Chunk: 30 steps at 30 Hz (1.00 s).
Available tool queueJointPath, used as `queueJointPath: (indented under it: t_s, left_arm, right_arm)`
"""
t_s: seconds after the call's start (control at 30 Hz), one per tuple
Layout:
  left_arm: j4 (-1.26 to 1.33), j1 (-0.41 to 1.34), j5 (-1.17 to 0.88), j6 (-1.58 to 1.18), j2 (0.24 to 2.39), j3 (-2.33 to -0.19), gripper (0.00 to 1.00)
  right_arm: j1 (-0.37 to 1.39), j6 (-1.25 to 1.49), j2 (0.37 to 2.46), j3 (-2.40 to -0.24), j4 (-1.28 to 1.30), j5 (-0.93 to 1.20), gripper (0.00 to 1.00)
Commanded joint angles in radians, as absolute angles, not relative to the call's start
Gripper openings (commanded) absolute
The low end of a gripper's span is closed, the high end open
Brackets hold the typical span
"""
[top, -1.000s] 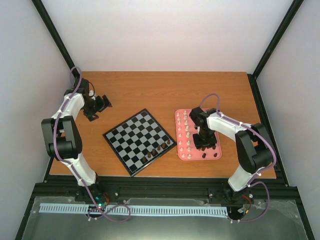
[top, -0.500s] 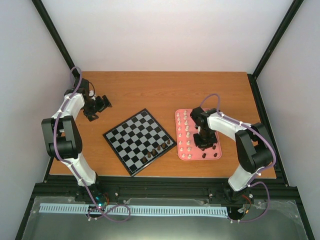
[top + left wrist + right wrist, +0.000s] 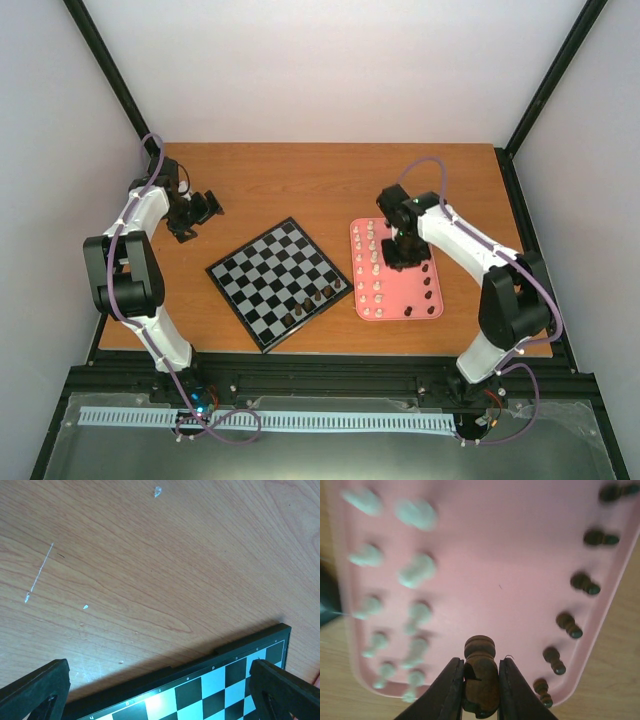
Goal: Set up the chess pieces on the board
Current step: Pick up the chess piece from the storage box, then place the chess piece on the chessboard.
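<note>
- Two robot arms rise from the bottom of the overhead view, one at each side of a wooden table [image 3: 330, 180].
- Nearest, low and centre in that view, the board [image 3: 265, 275] lies turned like a diamond. A few dark brown pieces [image 3: 312, 298] stand along its lower right edge.
- Just beside the board's right corner lies a pink tray [image 3: 403, 298]. Cream-white pieces [image 3: 372, 262] stand in two columns down its left side, and a column of dark ones [image 3: 428, 288] runs down its right side.
- The right gripper [image 3: 398, 252] hangs over the upper middle of the tray. In its wrist view the fingers [image 3: 451, 690] are drawn in tight on a single dark brown piece [image 3: 480, 675], pinched between them, with the tray blurred behind.
- Farthest, at the upper left, the left gripper [image 3: 198, 214] sits over bare wood beyond the board's upper left edge. In its wrist view the fingers [image 3: 35, 692] are spread wide at the bottom corners of the frame and hold nothing. A corner of the board shows low between them.
</note>
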State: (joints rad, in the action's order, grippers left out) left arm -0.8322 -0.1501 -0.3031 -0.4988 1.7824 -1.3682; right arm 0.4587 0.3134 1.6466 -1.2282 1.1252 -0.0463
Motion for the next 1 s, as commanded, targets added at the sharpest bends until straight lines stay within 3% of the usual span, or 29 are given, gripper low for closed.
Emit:
queueJointPath:
  t_s: [0.0,0.37,0.63,0.97]
  left_arm:
    - [-0.839,-0.146,-0.299,-0.477,1.759,-1.383,1.0]
    - [-0.846,-0.145,-0.282,-0.476,1.741,-1.384,1.0]
    - [-0.83,-0.146,-0.284,-0.483,1.729,-1.37,1.0]
    - [-0.827,-0.145,-0.291,-0.49,1.727,-1.384,1.0]
  right_arm:
    - [0.556,0.332,1.654,-1.434,1.233,-0.051,0.05]
    - [1.023,0.324,2.096,-2.093,1.435,0.036,0.05]
    - [1.173,0.297,2.245,-2.217,1.494,0.108,0.05]
    - [1.238,0.305,2.315,-2.227,1.475,0.132,0.05]
